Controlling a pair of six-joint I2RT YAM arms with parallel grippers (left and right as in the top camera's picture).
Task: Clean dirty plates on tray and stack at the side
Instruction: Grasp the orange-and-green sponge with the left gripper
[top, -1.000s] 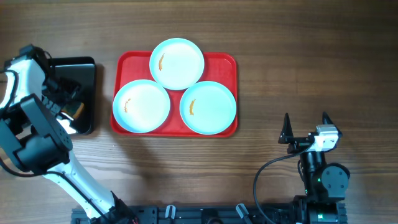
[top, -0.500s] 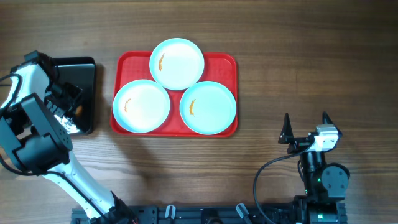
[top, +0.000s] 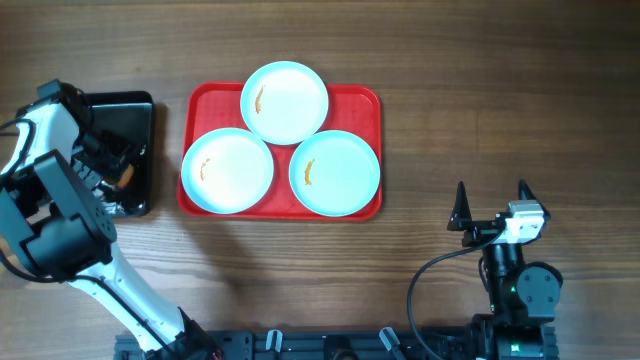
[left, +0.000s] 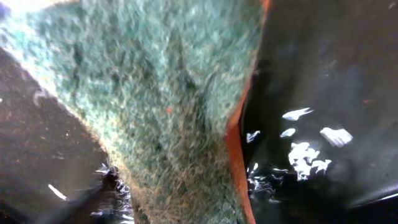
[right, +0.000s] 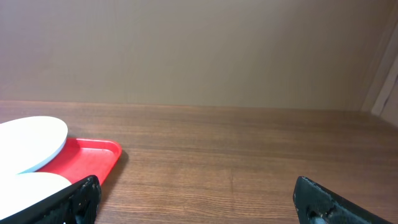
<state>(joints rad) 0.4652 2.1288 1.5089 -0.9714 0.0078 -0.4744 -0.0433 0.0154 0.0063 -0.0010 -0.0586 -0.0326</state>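
Wooden table (top: 480, 90): carries both trays.
Left gripper (top: 112, 168): down in the black tray (top: 135, 112); whether spread or pinching cannot be told.
Left wrist view alone: green sponge (left: 155, 93), orange-edged, fills about half the frame.
Right gripper (top: 491, 200): spread wide, empty, well apart from the trays.
Dirty plates (top: 285, 102): three, pale aqua, each orange-smeared, on the red tray (top: 365, 100).

The wooden table (top: 450, 90) carried a red tray (top: 365, 100) far centre and a black tray (top: 137, 110) at far left
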